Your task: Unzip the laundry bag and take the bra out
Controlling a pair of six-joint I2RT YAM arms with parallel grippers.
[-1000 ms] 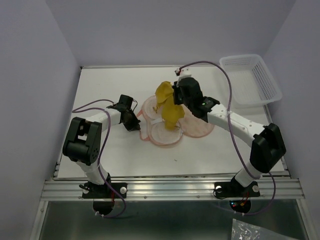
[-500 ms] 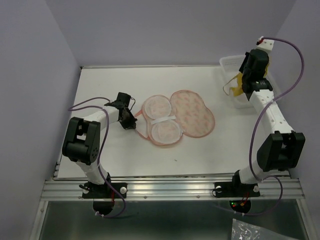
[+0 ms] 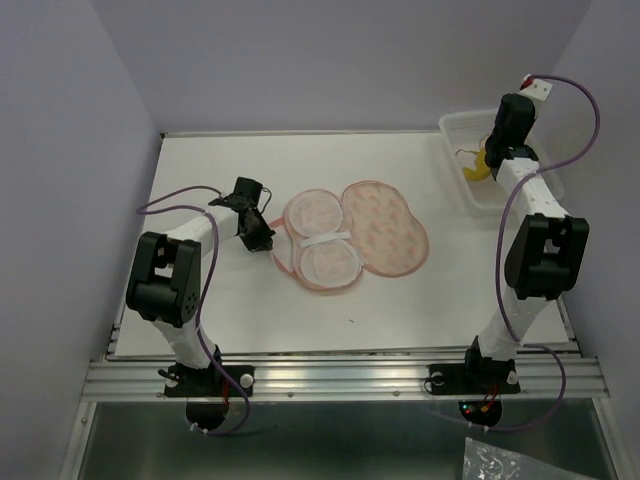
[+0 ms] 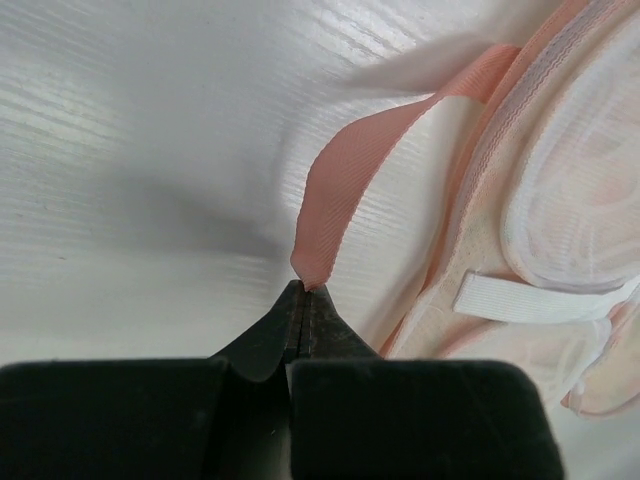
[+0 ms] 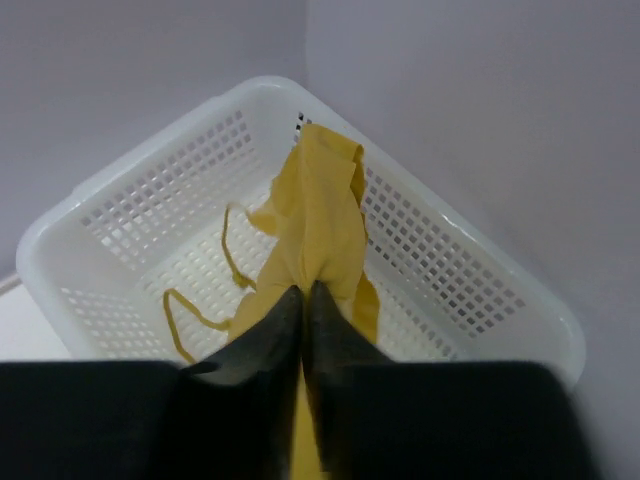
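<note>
The laundry bag lies open on the white table, a cream mesh pouch with pink edging; it also shows in the left wrist view. My left gripper is shut on the bag's pink loop at its left end, with the fingertips pinching the loop's tip. My right gripper is shut on the yellow bra and holds it over the white lattice basket. The bra hangs down into the basket, its thin straps trailing on the basket floor.
The white lattice basket stands at the table's far right corner against the purple walls. A white elastic band crosses the inside of the open bag.
My right gripper has carried the bra from above the bag to the far right and now holds it over the basket. The bag now lies flat. My left gripper has barely moved.
</note>
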